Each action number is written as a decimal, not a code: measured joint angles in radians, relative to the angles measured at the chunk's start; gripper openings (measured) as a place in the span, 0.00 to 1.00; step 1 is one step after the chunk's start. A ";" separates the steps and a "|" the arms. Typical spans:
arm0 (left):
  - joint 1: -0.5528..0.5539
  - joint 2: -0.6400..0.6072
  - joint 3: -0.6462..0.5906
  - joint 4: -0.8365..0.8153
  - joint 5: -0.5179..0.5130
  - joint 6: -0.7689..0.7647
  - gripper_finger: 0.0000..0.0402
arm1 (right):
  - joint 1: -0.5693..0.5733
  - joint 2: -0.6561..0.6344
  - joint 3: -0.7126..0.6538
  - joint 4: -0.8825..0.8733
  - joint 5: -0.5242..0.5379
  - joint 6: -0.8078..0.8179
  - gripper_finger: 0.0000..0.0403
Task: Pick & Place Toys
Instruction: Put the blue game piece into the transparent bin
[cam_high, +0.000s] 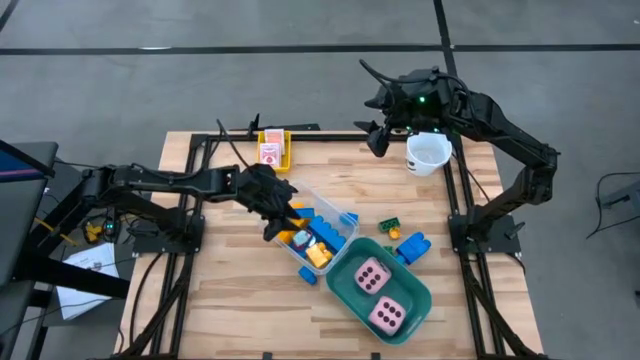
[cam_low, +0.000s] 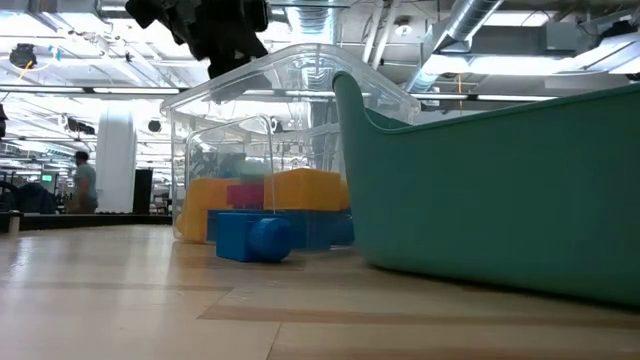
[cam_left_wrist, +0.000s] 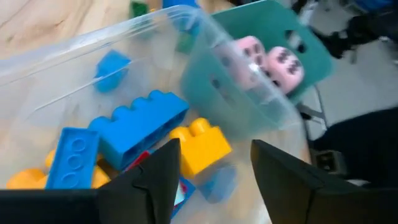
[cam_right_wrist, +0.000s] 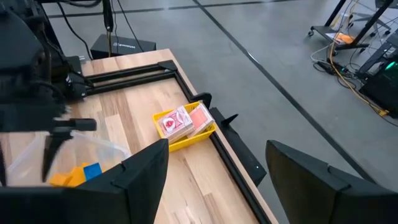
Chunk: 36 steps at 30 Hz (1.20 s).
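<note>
- A big hall with a grey concrete floor crossed by dark lines; ceiling ducts and strip lights hang beyond the table, and a person stands far off.
- The table is pale wood planks in a black frame.
- Teal tub: just past the left gripper's fingertips, touching the clear bin; both pink dice lie inside it.
- The clear bin sits right under the left jaws, holding blue, yellow and orange bricks.
- Left gripper: over the bin, jaws parted about halfway, nothing between them.
- Right gripper: at the table's far edge, jaws wide apart and empty, a white cup just beside it.
- Yellow tray of pink-white cards: ahead of the right jaws.
- Loose bricks: on bare wood, well apart from both grippers.
</note>
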 joint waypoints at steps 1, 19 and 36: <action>-0.006 -0.011 0.000 0.001 0.020 0.002 0.48 | 0.000 0.000 0.000 0.000 0.000 0.000 0.65; -0.886 -0.044 -0.003 -0.038 -0.519 -0.749 0.22 | 0.014 -0.093 0.000 -0.086 0.000 -0.007 0.65; -0.750 0.455 0.006 0.174 -0.994 -0.794 0.42 | -0.003 -0.199 0.000 -0.032 0.031 -0.008 0.65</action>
